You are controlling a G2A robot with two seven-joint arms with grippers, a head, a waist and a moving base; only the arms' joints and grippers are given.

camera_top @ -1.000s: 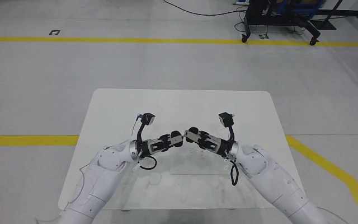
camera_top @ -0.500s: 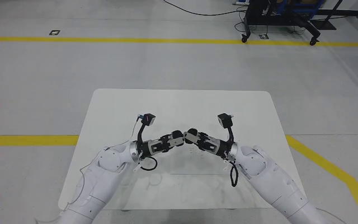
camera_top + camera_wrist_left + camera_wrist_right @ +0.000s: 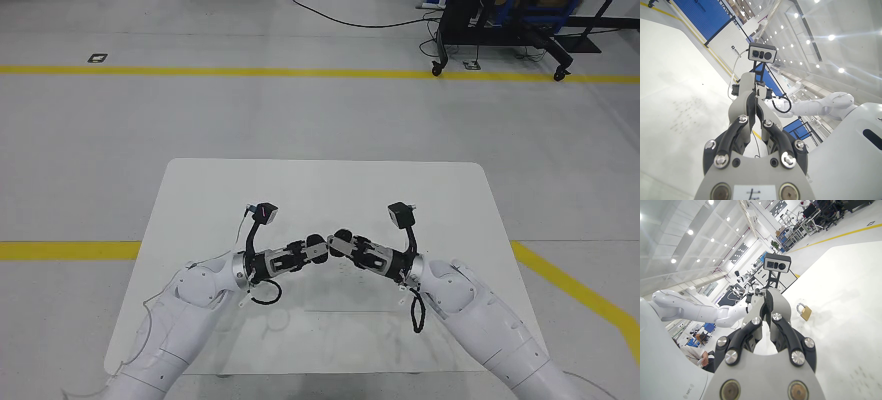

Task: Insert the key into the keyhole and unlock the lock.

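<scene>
Brass padlock (image 3: 804, 313), silver shackle, lying on table (image 3: 848, 291).

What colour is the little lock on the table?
The small metal padlock is brass-gold with a silver shackle; right wrist view.

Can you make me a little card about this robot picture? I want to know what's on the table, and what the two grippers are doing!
table: white, with both arms over its middle
left gripper: shut, its tip close up against the other gripper's tip
right gripper: shut, raised off the table
brass padlock: lying on the table apart from both grippers, shackle looks closed
job so far: padlock not yet touched
</scene>
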